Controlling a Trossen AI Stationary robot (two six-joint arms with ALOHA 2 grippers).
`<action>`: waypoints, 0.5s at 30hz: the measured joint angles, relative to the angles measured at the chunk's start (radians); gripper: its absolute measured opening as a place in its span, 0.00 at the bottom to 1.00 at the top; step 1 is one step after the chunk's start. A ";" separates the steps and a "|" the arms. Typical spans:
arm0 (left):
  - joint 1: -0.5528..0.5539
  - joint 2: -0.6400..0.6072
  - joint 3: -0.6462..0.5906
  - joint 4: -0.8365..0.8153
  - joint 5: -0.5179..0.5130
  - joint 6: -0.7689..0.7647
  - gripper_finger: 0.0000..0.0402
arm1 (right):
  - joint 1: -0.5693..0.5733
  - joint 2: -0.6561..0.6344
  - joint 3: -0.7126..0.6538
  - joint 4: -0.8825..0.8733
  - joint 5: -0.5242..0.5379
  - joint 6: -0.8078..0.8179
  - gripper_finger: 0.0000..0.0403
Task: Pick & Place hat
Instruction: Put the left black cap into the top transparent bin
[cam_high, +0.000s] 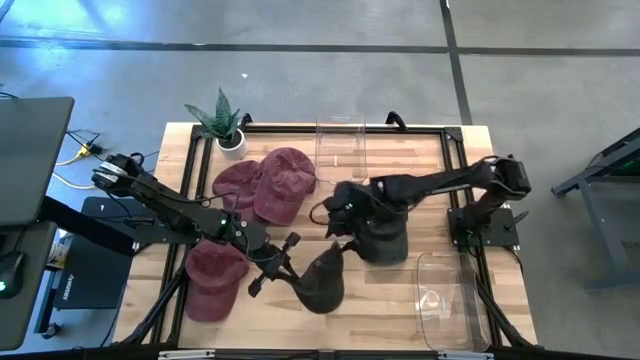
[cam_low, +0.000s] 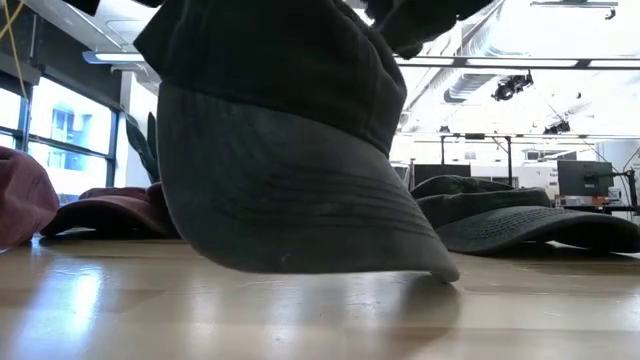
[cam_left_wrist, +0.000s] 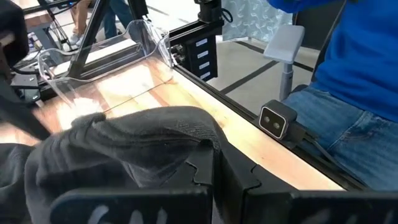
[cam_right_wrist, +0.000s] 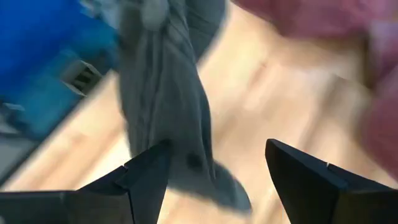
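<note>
Pale wood planks form the table (cam_high: 420, 170), edged by a black metal frame, on a grey concrete floor. A small potted plant (cam_high: 224, 122) with pointed green leaves stands at the far left corner. Two maroon caps (cam_high: 268, 182) of soft corduroy-like cloth lie just right of it, overlapping; a third maroon cap (cam_high: 214, 279) lies near the left front.

The left gripper (cam_high: 278, 262) sits near the table's front centre, its fingers closed on the crown of a dark grey cap (cam_high: 322, 281). In the low view this cap (cam_low: 290, 150) hangs tilted, its curved, stitched brim dipping to the wood. The left wrist view shows its crumpled fabric (cam_left_wrist: 124, 137) bunched against the dark fingers.

The right gripper (cam_high: 345, 208) hovers mid-table with its two dark fingers part open and grey cap fabric between them. Just right of it lies another dark cap (cam_high: 382, 240), rounded and slumped.

A clear plastic bin (cam_high: 447, 298) with rounded corners rests at the right front; a second clear bin (cam_high: 342, 146) stands at the far edge. Someone in a blue top and jeans (cam_left_wrist: 354, 93) is beside the table.
</note>
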 joint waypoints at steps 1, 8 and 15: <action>0.000 0.000 0.000 0.001 0.000 0.000 0.00 | -0.010 0.020 0.000 0.028 -0.064 -0.010 0.64; 0.000 0.000 0.000 -0.001 0.000 0.000 0.00 | -0.009 0.136 0.000 0.079 -0.507 -0.047 0.63; 0.000 -0.013 0.000 -0.019 0.023 -0.001 0.00 | 0.089 0.120 0.000 -0.086 -0.525 -0.052 0.60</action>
